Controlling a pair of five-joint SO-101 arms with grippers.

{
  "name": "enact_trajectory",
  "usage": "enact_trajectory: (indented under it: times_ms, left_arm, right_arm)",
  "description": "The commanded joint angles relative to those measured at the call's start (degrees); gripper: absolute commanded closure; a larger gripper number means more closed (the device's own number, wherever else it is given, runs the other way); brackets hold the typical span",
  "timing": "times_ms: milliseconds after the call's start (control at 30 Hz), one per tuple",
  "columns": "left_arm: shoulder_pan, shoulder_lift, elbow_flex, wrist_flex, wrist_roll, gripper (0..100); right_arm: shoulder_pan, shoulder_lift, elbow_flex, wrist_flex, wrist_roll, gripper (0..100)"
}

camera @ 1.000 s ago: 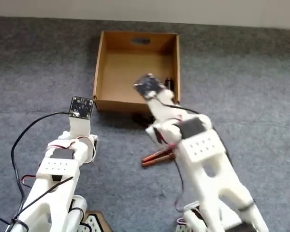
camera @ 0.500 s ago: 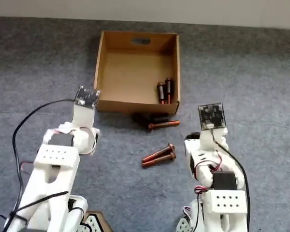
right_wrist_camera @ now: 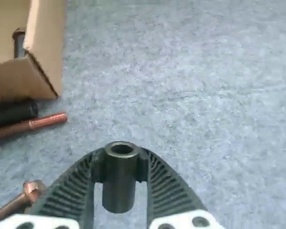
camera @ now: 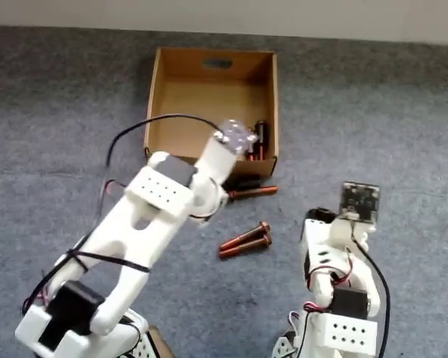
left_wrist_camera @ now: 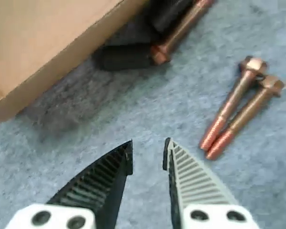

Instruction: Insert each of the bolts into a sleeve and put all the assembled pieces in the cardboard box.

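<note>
From above: assembled pieces (camera: 263,138) in the cardboard box (camera: 201,104), one bolt (camera: 252,192) just outside its front wall, two bolts (camera: 245,240) farther from it. Left wrist: left jaws slightly spread, near what looks like a dark sleeve (left_wrist_camera: 126,57) against the box. Right wrist: right jaws pinching a sleeve (right_wrist_camera: 119,176), away from the box. Likely mid-assembly; next, seize a bolt and seat it in that held sleeve.

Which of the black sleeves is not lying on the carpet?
The sleeve clamped in the right claw; the other sleeves lie on the carpet beside the cardboard box.
</note>
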Motion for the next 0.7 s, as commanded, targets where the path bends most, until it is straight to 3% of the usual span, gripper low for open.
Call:
enact_trajectory:
  times_ms: [0, 267, 667]
  left_arm:
    - [4.79, 3.38, -5.85, 0.70, 2.81, 79]
    - [12.79, 11.47, -8.13, 0.53, 2.73, 76]
    - [10.33, 21.67, -8.22, -15.21, 2.73, 77]
  right_arm:
    - [4.18, -2.95, -0.13, -0.66, -2.55, 99.3]
    - [9.01, -3.65, -0.13, -0.66, -4.92, 99.3]
    - [8.92, -4.00, 0.75, -0.92, -4.92, 99.3]
